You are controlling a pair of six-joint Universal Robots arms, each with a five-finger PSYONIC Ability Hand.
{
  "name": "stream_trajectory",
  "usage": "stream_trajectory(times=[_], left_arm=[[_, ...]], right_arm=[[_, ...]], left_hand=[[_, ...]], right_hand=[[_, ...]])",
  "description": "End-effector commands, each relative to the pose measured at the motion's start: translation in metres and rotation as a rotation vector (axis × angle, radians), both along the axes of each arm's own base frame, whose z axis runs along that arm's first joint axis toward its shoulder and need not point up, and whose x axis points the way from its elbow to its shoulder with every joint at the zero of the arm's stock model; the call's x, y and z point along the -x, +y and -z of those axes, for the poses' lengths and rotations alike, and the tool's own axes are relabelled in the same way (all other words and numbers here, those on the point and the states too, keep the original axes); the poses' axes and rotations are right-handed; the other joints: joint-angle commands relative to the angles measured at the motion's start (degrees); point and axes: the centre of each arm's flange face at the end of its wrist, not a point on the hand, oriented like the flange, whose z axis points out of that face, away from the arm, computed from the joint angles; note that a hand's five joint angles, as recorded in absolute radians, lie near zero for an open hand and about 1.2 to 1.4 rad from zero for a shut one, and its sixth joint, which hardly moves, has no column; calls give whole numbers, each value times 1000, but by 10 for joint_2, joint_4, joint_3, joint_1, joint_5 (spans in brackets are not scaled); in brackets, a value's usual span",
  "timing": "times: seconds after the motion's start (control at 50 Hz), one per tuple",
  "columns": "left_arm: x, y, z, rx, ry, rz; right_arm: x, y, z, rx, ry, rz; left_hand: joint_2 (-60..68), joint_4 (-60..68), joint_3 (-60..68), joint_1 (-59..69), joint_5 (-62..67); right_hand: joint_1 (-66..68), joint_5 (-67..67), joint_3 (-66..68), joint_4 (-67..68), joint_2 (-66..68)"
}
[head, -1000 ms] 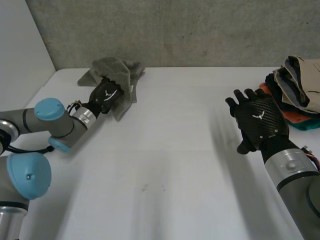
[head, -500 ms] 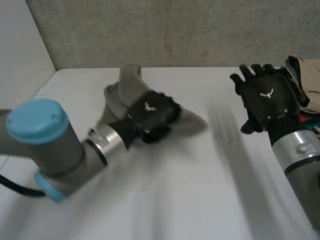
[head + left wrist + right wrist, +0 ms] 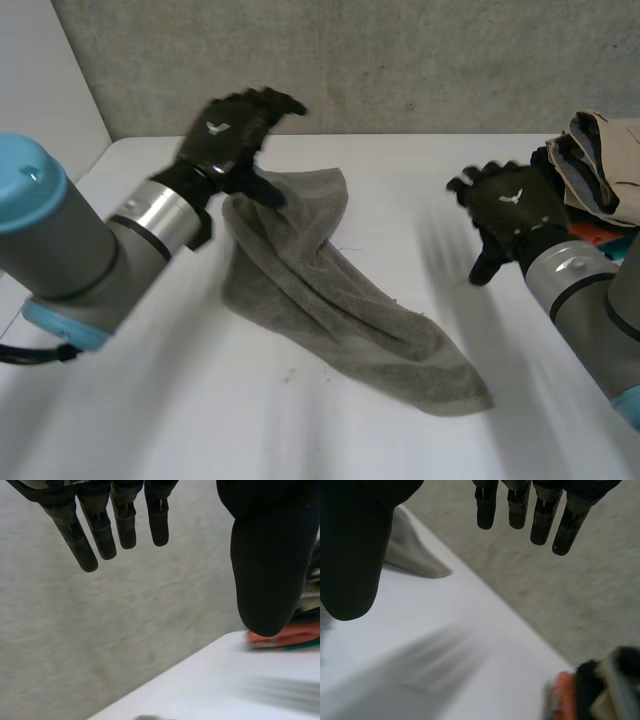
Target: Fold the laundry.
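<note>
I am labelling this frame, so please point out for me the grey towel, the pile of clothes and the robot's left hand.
grey towel [image 3: 340, 310], head view, on its middle stretch.
pile of clothes [image 3: 612, 168], head view, on the beige top garment.
left hand [image 3: 226, 138], head view, on its back.

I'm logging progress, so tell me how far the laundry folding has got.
Done: no fold shows yet; the grey towel lies stretched and rumpled across the table. In hand: nothing; the left hand is open above the towel's far end, the right hand open beside the pile of clothes at the table's edge. Left: flattening and folding the towel, perhaps the pile too.
</note>
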Motion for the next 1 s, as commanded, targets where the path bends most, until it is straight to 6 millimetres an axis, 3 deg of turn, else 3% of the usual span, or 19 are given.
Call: stream_trajectory(times=[0.02,0.14,0.28,0.44,0.5,0.62,0.72,0.74,0.84,0.9,0.96,1.0], left_arm=[[-28,-63,36,-11,-152,-110],[-29,-87,86,0,-409,-71],[-24,-105,122,185,-663,-62],[-17,-119,143,207,-672,-56],[-16,-124,145,222,-669,-65],[-12,-131,154,259,-659,-75],[-7,-133,159,283,-650,-78],[-5,-131,161,285,-649,-72],[-1,-127,164,280,-653,-68],[3,-123,162,280,-659,-75],[9,-115,152,285,-660,-82],[8,-105,133,284,-660,-105]], right_arm=[[-14,33,10,-250,-39,-52],[-29,58,31,-391,-56,-91],[-41,79,54,-434,-26,-140],[-51,85,74,-378,19,-98],[-53,83,82,-358,35,-77],[-55,78,92,-316,59,-80],[-57,72,95,-272,69,-80],[-55,69,94,-260,66,-70],[-54,70,88,-236,52,-74],[-52,73,72,-197,41,-79],[-46,75,57,-148,61,-82],[-40,71,52,-122,86,-68]], left_hand=[[20,22,17,9,28],[21,23,19,11,30],[26,28,24,16,35],[105,107,103,94,114],[134,136,131,123,142],[376,378,373,365,384],[517,519,515,507,526],[597,599,595,587,606],[608,610,606,597,616],[608,610,606,597,616],[608,610,606,597,616],[608,610,606,597,616]], right_hand=[[-16,-35,-24,-36,-26],[-16,-35,-24,-36,-26],[-16,-35,-24,-36,-26],[-12,-31,-20,-32,-22],[110,91,102,91,100],[332,314,325,313,323],[647,628,639,627,637],[683,665,676,664,674],[684,665,676,664,674],[684,665,676,664,674],[684,665,676,664,674],[684,665,676,664,674]])
